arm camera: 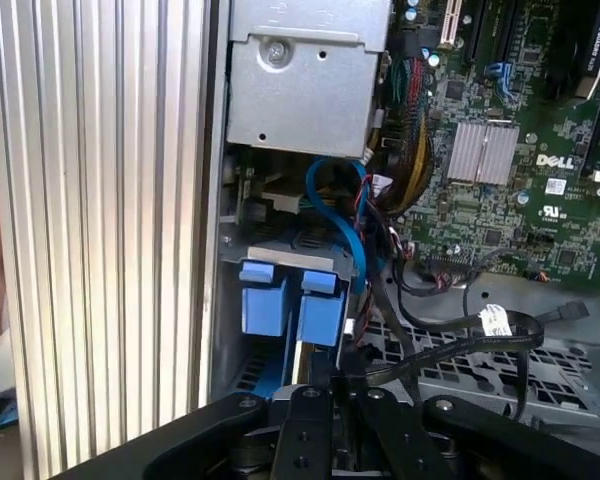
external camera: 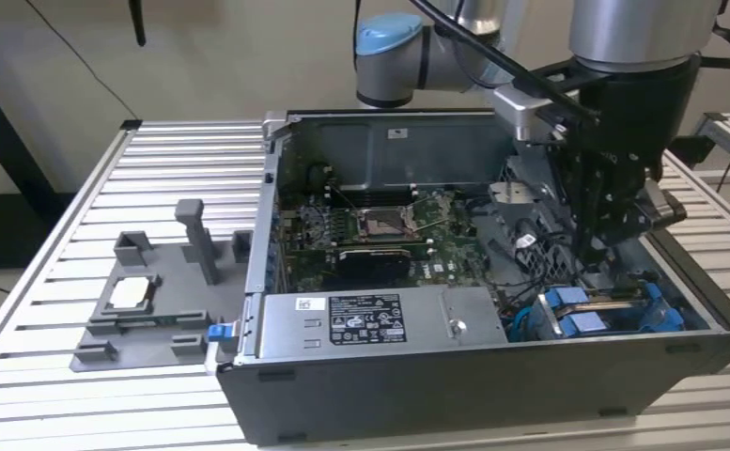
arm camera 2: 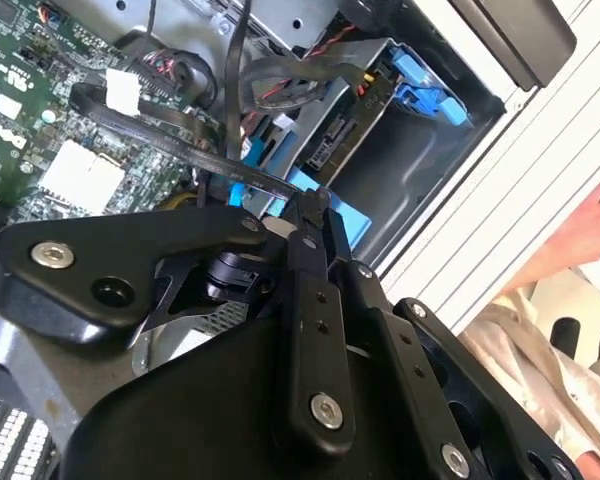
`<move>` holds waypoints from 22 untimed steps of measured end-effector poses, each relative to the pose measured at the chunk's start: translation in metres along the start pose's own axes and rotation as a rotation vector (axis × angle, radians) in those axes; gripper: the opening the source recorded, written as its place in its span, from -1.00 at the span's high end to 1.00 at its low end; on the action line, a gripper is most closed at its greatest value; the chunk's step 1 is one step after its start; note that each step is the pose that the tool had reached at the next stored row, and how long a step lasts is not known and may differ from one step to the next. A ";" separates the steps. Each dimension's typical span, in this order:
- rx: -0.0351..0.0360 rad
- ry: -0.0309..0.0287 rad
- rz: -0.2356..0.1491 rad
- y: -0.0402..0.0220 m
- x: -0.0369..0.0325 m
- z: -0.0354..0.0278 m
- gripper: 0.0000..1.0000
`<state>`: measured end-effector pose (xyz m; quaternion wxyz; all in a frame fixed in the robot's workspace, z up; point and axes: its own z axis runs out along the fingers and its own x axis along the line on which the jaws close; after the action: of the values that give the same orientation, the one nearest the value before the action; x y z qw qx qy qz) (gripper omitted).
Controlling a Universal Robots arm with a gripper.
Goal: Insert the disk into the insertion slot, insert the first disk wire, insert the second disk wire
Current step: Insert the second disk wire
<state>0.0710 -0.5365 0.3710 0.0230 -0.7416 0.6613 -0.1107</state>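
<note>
Since seated rather than loose, disk (external camera: 586, 324): lodged in the insertion slot (arm camera: 280, 250), blue frame tabs showing, at about 4 o'clock from the middle of the computer case (external camera: 465, 395) in the exterior view.
Disk's long axis: hard to tell; mostly hidden by cage and arm.
Disk from hand: directly beneath and just beyond the fingertips, at 6 o'clock from the hand (external camera: 600, 265) in the exterior view; near, contact not clear.
Disk wire (arm camera 2: 160, 125): flat black cable with a white tag, one end at the fingertips, the rest trailing away over the case floor toward the motherboard (external camera: 378, 225).
Hand state: fingers drawn together, seemingly clenched on the wire's end just above the blue frame, as both wrist views suggest (arm camera 2: 312, 205) (arm camera: 325, 385).
Governing relation: wire end and the disk's facing edge almost in line, so, as a judgement, short travel and squareness of plug to socket matter most.
Work standing: disk step judged done; wire not yet plainly plugged in.
Surroundings: case on the slatted table (external camera: 164, 141); grey fixture (external camera: 151, 301) at 9 o'clock from the case, well apart.
</note>
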 end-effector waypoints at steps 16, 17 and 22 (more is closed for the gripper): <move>-0.0826 -0.1008 0.012 -0.0237 0.0140 0.0082 0.68; -0.0921 -0.1019 0.011 -0.0259 0.0149 0.0088 0.68; -0.1378 -0.1073 0.008 -0.0378 0.0192 0.0116 0.68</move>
<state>0.1120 -0.5521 0.3691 0.0078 -0.7436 0.6681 -0.0249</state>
